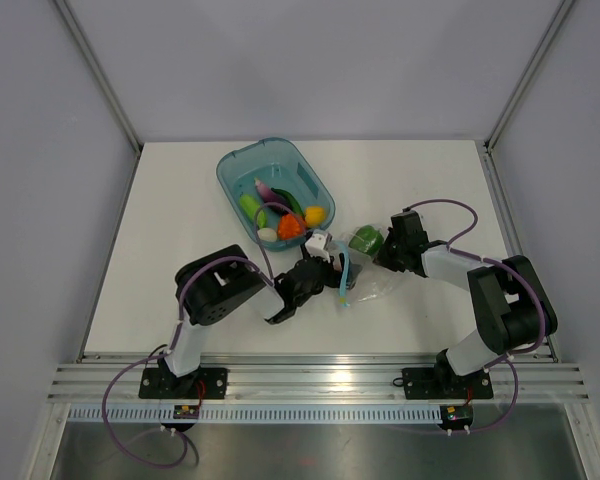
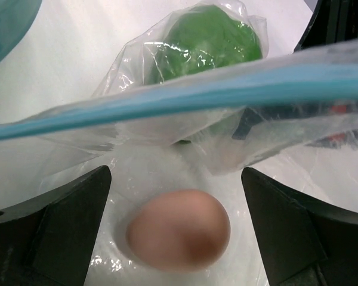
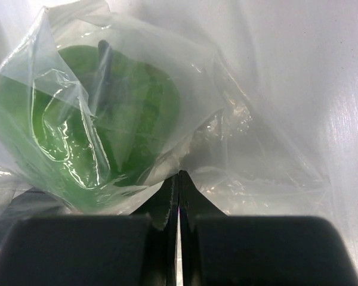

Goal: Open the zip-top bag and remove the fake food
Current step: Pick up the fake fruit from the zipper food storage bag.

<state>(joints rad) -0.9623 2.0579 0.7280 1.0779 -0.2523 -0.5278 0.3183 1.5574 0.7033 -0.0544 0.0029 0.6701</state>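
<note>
The clear zip-top bag [image 1: 368,282] lies between my grippers, its teal zip strip [image 2: 167,98] stretched across the left wrist view. A green pepper [image 1: 366,238] sits inside it, also seen in the left wrist view [image 2: 206,39] and the right wrist view [image 3: 107,125]. My left gripper [image 2: 176,174] is open at the bag's mouth, and a brownish egg-shaped piece [image 2: 179,229] lies on the plastic between its fingers, untouched. My right gripper [image 3: 179,176] is shut on the bag's plastic [image 3: 256,149] right beside the pepper. In the top view the left gripper [image 1: 328,266] and right gripper [image 1: 384,252] flank the bag.
The rigid teal tub [image 1: 230,170] stands behind the left gripper. It holds a purple eggplant [image 1: 270,192], a green cucumber [image 1: 252,208], an orange-red piece [image 1: 290,226], a yellow lemon [image 1: 315,214] and a whitish piece [image 1: 268,235]. Walls enclose the table.
</note>
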